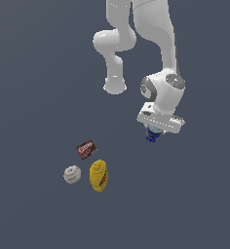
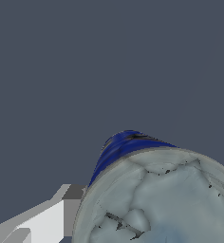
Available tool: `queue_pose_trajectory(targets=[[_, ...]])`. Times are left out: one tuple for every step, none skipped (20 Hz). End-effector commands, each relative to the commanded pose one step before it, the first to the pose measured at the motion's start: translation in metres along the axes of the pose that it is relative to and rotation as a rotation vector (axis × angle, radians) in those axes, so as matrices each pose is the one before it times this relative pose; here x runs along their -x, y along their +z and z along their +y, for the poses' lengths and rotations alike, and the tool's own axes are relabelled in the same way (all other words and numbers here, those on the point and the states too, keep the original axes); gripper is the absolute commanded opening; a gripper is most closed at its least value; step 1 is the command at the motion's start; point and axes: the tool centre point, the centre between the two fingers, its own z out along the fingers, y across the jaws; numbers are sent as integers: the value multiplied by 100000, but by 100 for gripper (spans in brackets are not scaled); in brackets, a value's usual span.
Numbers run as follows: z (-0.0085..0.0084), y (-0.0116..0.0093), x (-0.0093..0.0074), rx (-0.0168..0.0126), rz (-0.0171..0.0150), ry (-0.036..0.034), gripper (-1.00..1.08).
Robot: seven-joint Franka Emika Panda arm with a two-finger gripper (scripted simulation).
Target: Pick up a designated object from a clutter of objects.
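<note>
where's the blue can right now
The blue can sits in the tool under the wrist, toward the exterior view's right, apart from the yellow bottle.

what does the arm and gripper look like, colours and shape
The arm is glossy white, built of rounded tubular links with bulbous joints. The wrist joint carries grey circular caps on its sides. The gripper hangs from a flat, boxy white hand body; in the wrist view one finger shows white with a grey pad end. No cables, labels or markings are visible.
</note>
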Motion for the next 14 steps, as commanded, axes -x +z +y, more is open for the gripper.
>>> queue_pose_trajectory(targets=[[89, 124, -32, 131, -105, 110, -100], [0, 0, 0, 0, 0, 0, -100], [0, 0, 0, 0, 0, 0, -100], [0, 0, 0, 0, 0, 0, -100], [-86, -119, 29, -127, 123, -97, -100], [18, -19, -8, 0, 0, 0, -100], [54, -57, -23, 0, 0, 0, -100], [90, -95, -38, 0, 0, 0, -100], [125, -132, -54, 0, 0, 0, -100], [161, -170, -69, 0, 0, 0, -100], [197, -208, -84, 0, 0, 0, -100], [232, -246, -100, 0, 0, 0, -100], [268, -284, -115, 0, 0, 0, -100], [304, -323, -130, 0, 0, 0, -100]])
